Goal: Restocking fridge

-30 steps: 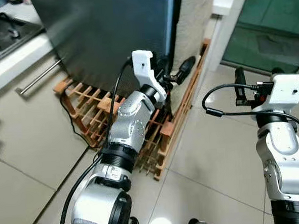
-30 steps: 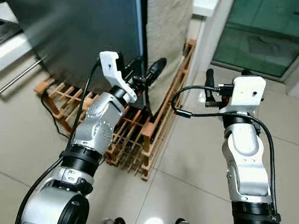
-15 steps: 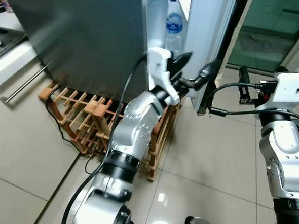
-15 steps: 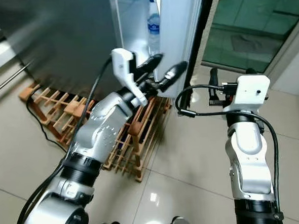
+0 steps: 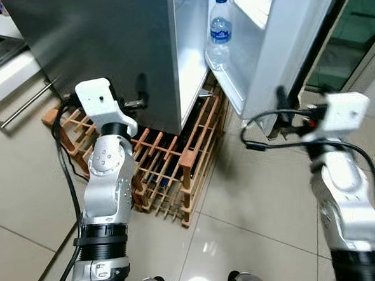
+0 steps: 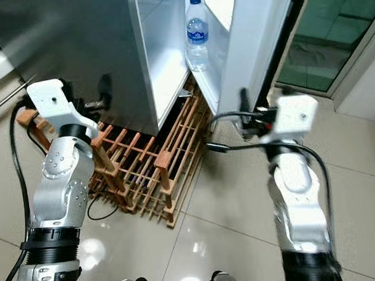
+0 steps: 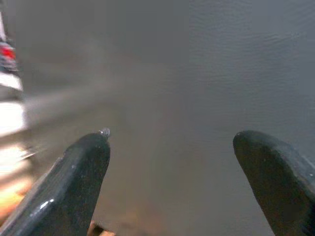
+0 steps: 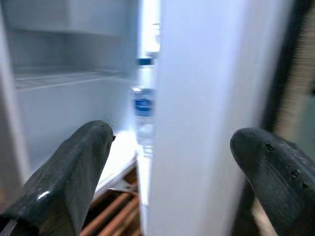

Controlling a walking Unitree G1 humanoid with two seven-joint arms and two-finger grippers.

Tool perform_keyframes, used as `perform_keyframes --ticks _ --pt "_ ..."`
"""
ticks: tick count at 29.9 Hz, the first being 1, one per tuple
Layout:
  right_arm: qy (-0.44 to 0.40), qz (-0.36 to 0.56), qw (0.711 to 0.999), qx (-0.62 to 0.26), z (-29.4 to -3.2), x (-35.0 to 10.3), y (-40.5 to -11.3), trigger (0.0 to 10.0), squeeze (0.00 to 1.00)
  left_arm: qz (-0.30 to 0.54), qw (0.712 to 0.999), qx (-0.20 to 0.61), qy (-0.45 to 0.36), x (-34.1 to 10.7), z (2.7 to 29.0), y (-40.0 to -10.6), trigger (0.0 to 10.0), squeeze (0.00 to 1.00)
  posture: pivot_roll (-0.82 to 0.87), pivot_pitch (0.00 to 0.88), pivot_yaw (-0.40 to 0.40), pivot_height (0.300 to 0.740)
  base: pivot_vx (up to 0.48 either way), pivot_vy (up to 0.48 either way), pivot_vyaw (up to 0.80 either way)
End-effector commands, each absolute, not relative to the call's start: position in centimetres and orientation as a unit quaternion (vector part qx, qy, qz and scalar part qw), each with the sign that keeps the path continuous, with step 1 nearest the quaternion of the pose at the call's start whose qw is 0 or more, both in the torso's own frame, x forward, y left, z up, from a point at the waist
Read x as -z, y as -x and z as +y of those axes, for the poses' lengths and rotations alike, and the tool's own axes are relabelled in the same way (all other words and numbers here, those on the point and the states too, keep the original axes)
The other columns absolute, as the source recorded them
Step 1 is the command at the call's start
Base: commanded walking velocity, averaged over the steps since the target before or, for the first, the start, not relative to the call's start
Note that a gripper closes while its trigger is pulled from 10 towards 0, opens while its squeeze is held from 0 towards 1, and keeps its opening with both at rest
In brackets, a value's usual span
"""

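Fridge door [image 5: 284,52] open, one water bottle [image 5: 218,33] in its rack; left tool [image 7: 172,182] and right tool [image 8: 167,172] spread wide, empty — judged early, restocking not begun.

A dark grey fridge [image 5: 105,43] with a white interior is seen; a clear bottle [image 5: 218,33] is capped and labelled in blue. A brown wooden rack [image 5: 170,164] is set on beige floor tiles [image 5: 255,200].

Head eyes look down at the open fridge [image 5: 170,59]; both wrist views face it close.
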State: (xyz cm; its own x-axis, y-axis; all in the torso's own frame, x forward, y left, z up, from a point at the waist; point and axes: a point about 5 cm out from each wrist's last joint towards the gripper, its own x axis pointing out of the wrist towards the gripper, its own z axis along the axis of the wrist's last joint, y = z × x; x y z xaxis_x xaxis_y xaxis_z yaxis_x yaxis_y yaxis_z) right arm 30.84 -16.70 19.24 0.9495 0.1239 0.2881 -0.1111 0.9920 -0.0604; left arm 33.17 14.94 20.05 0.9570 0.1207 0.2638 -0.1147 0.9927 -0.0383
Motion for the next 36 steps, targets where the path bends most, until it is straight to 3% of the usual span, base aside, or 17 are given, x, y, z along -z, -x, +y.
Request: perform_keyframes --ticks 1,4,9,15,18,23,27,30,36 --pt "0.032 -0.133 0.989 -0.062 -17.1 -18.7 -31.7 10.0 0.01 -0.124 0.988 -0.088 -0.026 -19.4 15.1 -33.4 10.0 0.0 -0.13 0.085 -0.006 0.74 0.0 0.0 0.0" --pt "0.04 -0.13 0.989 -0.051 -17.6 -19.0 -33.7 10.0 0.01 -0.107 0.984 -0.117 -0.079 -18.3 16.3 -33.5 10.0 0.0 -0.11 0.086 -0.01 0.74 0.0 0.0 0.0" --pt "0.054 -0.125 0.989 -0.051 -17.7 -19.4 -35.9 10.0 0.0 -0.1 0.98 -0.144 -0.096 -17.6 18.2 -32.7 10.0 0.0 -0.05 0.102 -0.03 0.74 0.0 0.0 0.0" --pt "0.063 -0.132 0.989 -0.036 -18.8 -19.8 -36.8 10.0 0.0 -0.1 0.976 -0.158 -0.113 -17.7 19.1 -32.4 10.0 0.0 -0.03 0.129 -0.005 0.74 0.0 0.0 0.0" --pt "0.08 -0.136 0.987 -0.005 -20.5 -20.0 -36.6 10.0 0.0 -0.099 0.976 -0.152 -0.121 -17.6 19.1 -32.5 10.0 0.0 -0.04 0.134 0.007 0.74 0.0 0.0 0.0" --pt "0.141 -0.144 0.971 0.126 -28.7 -20.7 -33.8 10.0 0.01 -0.092 0.982 -0.118 -0.115 -17.2 17.6 -32.9 10.0 0.0 -0.08 0.134 0.031 0.74 0.0 0.0 0.0" --pt "0.143 -0.15 0.964 0.166 -30.6 -21.0 -32.5 10.0 0.01 -0.082 0.985 -0.11 -0.103 -16.9 17.0 -33.2 10.0 0.0 -0.1 0.13 0.038 0.74 0.0 0.0 0.0" --pt "0.129 -0.151 0.967 0.162 -29.6 -20.6 -32.3 10.0 0.01 -0.063 0.989 -0.111 -0.08 -16.6 16.7 -33.6 10.0 0.0 -0.11 0.115 0.042 0.74 0.0 0.0 0.0" --pt "0.036 -0.13 0.989 0.06 -21.8 -17.6 -32.9 10.0 0.0 -0.074 0.988 -0.109 -0.073 -16.9 16.6 -34.1 10.0 0.0 -0.1 0.078 0.027 0.74 0.0 0.0 0.0"
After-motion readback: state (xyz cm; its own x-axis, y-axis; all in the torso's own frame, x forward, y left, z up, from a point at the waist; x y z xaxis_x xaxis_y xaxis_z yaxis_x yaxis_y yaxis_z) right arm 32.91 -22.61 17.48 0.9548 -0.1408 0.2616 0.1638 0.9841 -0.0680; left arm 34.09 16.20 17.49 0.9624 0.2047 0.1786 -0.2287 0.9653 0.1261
